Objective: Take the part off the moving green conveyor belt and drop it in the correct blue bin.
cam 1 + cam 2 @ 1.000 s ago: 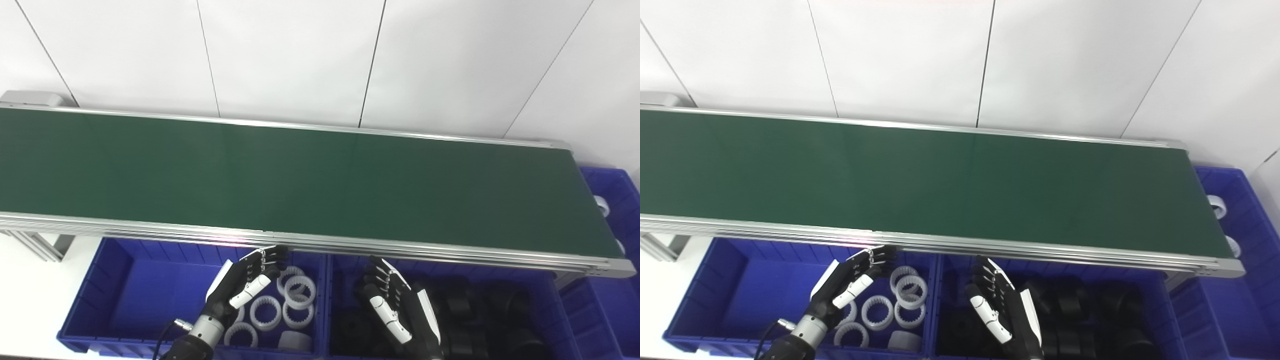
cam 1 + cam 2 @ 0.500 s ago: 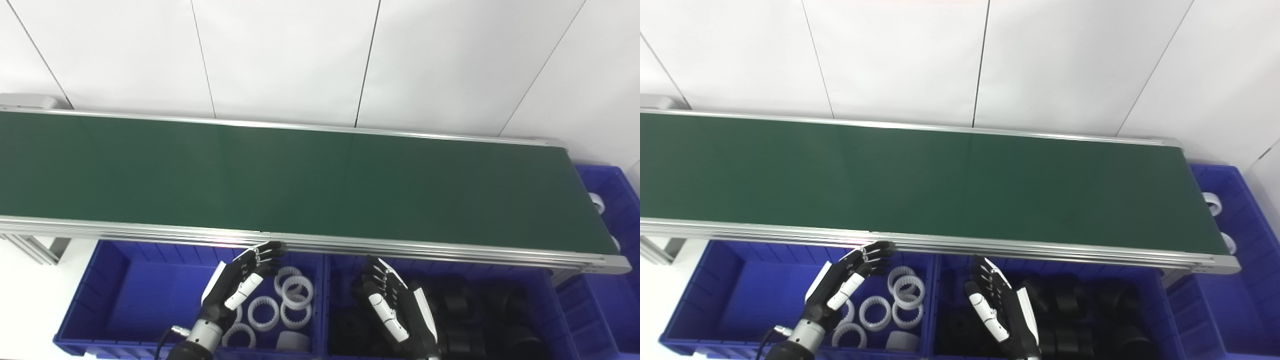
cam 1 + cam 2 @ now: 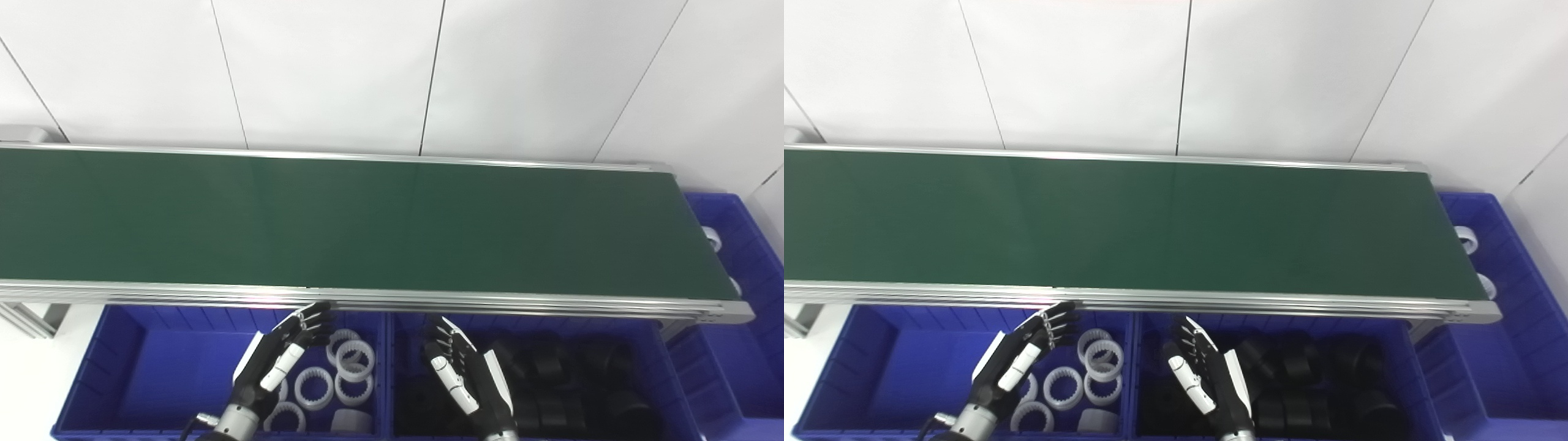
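both hands are loose and holding nothing, left hand [image 3: 277, 355] over the white toothed rings [image 3: 355, 357] in its blue bin [image 3: 153, 373], right hand [image 3: 463, 373] over hard-to-make-out black parts [image 3: 551, 380], bare green belt [image 3: 367, 226] just beyond the fingertips.

White panelled wall [image 3: 343, 67] is filling the whole upper part of both views, smooth matt panels split by thin dark seams [image 3: 432, 76] running slightly off vertical. Light is falling even and diffuse, no hard shadows on the panels. White flat floor or tabletop [image 3: 24, 380] is showing at the lower left corner; cannot tell which. Grey aluminium frame legs [image 3: 27, 313] are standing there at that corner.
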Action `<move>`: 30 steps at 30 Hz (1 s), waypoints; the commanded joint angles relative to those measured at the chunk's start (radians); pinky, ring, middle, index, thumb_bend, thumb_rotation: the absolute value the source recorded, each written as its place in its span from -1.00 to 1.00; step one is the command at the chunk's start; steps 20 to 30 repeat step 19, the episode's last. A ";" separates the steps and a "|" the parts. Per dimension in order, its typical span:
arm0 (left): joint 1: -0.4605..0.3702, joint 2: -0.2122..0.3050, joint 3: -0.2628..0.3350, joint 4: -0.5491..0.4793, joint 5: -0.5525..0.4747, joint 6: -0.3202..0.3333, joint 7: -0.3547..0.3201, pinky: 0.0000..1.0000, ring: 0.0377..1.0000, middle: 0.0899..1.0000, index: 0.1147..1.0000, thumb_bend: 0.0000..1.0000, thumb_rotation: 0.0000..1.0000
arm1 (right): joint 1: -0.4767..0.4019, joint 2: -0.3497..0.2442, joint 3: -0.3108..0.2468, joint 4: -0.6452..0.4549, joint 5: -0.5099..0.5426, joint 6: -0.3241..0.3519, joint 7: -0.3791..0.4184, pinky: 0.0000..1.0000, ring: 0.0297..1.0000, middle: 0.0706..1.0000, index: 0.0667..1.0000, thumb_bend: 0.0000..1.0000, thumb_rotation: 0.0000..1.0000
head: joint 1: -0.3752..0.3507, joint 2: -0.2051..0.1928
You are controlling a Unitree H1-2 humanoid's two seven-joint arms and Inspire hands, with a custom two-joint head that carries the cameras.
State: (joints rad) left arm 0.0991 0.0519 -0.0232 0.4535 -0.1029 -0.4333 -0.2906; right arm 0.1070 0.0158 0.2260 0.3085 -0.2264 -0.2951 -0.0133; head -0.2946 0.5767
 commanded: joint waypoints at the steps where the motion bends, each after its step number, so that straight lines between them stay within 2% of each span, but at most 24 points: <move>1: -0.021 0.005 0.004 -0.017 0.000 -0.036 -0.018 0.43 0.47 0.51 0.55 0.63 0.47 | -0.005 0.005 -0.001 -0.025 0.012 -0.060 -0.002 0.49 0.59 0.66 0.74 -0.05 0.66 | 0.002 0.002; 12: -0.007 -0.004 -0.006 -0.059 0.024 -0.036 0.008 0.41 0.45 0.51 0.54 0.66 0.44 | 0.015 -0.005 -0.001 -0.081 0.026 -0.027 0.010 0.51 0.60 0.66 0.74 0.01 0.65 | 0.023 0.029; 19: -0.008 -0.005 -0.016 -0.068 0.049 -0.035 0.026 0.39 0.45 0.51 0.55 0.71 0.27 | 0.018 -0.007 0.000 -0.094 0.025 -0.018 0.012 0.51 0.59 0.65 0.74 -0.02 0.62 | 0.016 0.038; 30: -0.008 -0.005 -0.016 -0.068 0.049 -0.035 0.026 0.39 0.45 0.51 0.55 0.71 0.27 | 0.018 -0.007 0.000 -0.094 0.025 -0.018 0.012 0.51 0.59 0.65 0.74 -0.02 0.62 | 0.016 0.038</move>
